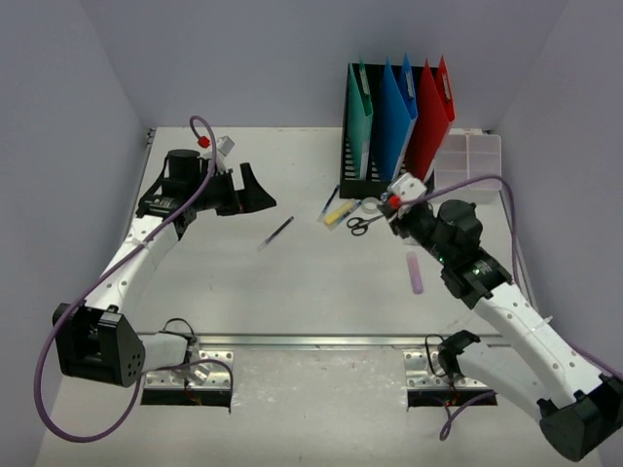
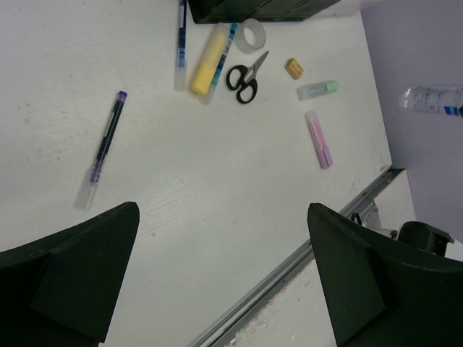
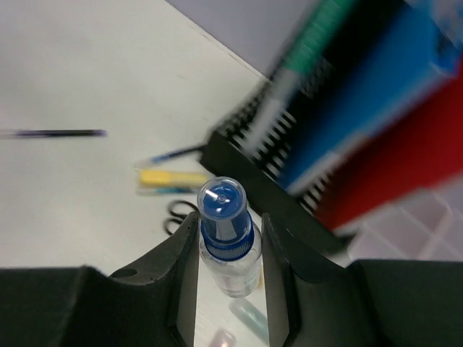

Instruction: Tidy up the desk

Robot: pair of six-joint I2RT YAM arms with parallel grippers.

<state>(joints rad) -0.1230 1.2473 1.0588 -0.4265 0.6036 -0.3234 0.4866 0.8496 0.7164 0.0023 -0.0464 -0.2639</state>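
Note:
The white desk (image 1: 321,287) bears loose stationery. A purple pen (image 1: 276,233) lies left of centre, also in the left wrist view (image 2: 103,148). Near the file holder lie a blue pen (image 2: 180,43), a yellow highlighter (image 2: 206,61), a tape roll (image 2: 253,35), scissors (image 2: 244,76), an eraser (image 2: 293,68), a green-capped stick (image 2: 318,90) and a pink highlighter (image 2: 319,139). My left gripper (image 2: 223,217) is open and empty above the desk (image 1: 258,190). My right gripper (image 3: 230,220) is shut on a clear spray bottle with a blue cap (image 3: 224,206), held above the scissors area (image 1: 397,209).
A black mesh file holder (image 1: 365,185) with green, blue and red folders stands at the back right. A clear compartment box (image 1: 469,161) sits beside it. A metal rail (image 1: 321,340) runs along the front edge. The held clear bottle (image 2: 434,97) shows at the left wrist view's right edge.

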